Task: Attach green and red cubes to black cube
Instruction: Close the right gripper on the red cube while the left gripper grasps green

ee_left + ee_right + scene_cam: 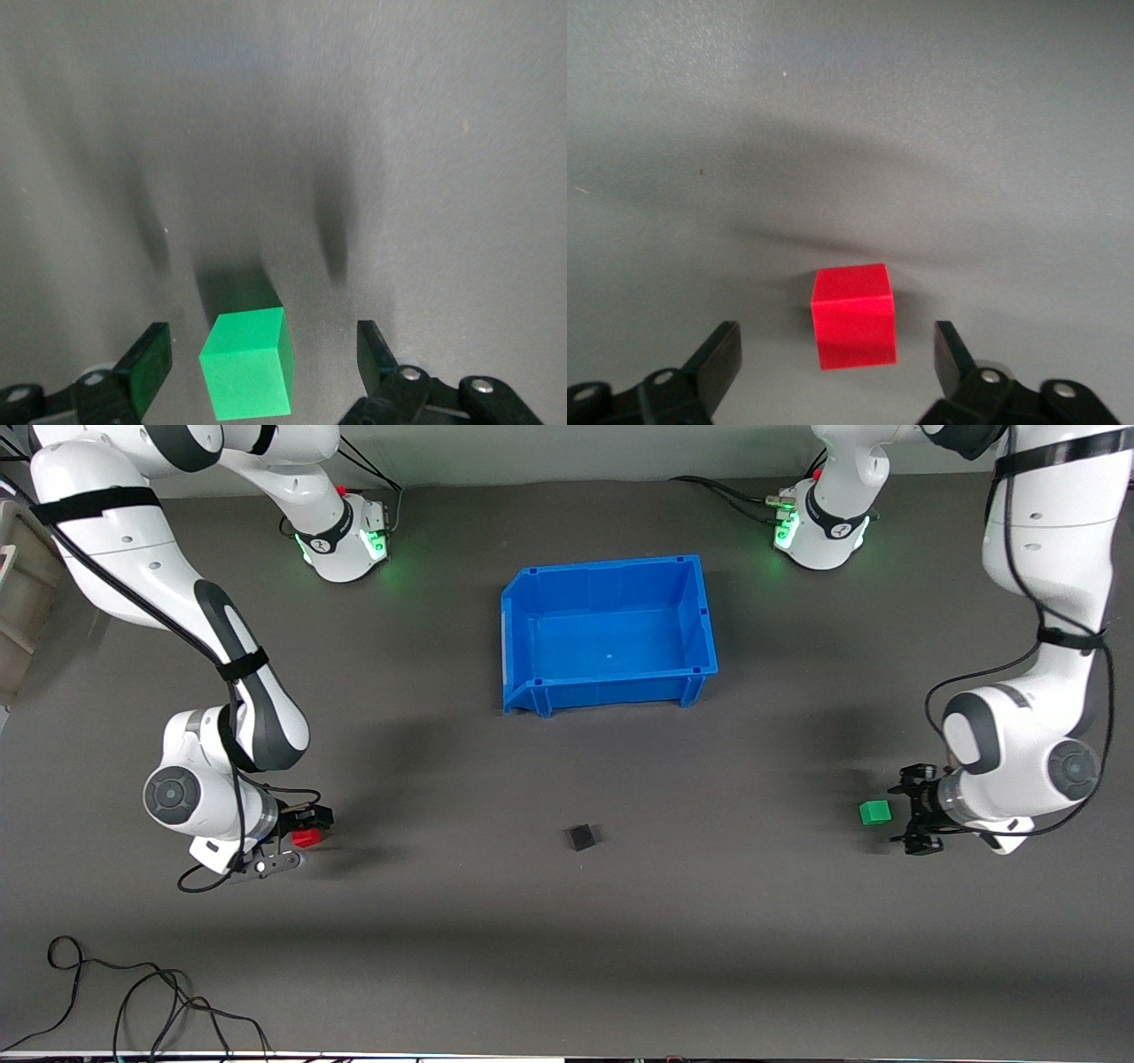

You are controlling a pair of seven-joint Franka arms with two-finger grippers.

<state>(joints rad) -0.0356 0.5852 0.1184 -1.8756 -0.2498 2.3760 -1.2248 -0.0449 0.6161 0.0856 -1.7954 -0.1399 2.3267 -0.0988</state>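
Midway along the surface [567, 957], nearer the front cam than the blue bin [700, 615], sits the black cube [581, 837], alone w/ bare mat all round. I read it as the fixed hub: both coloured cubes get brought to it. Green cube [874, 812] lies toward the left arm's end, red cube [306, 837] toward the right arm's end, each well apart from the black one.

Left gripper [261, 359] is low over the green cube, jaws wide open, straddling it w/ gaps on both sides, nothing gripped. Right gripper [837, 354] is the same over the red cube: jaws spread, no contact I can see. Both look staged to close on their cubes.

Room: straight runs to the black cube look free; the bin's near wall is well off those lines. Loose cables [133, 992] lie by the near edge at the right arm's end, out of the way.
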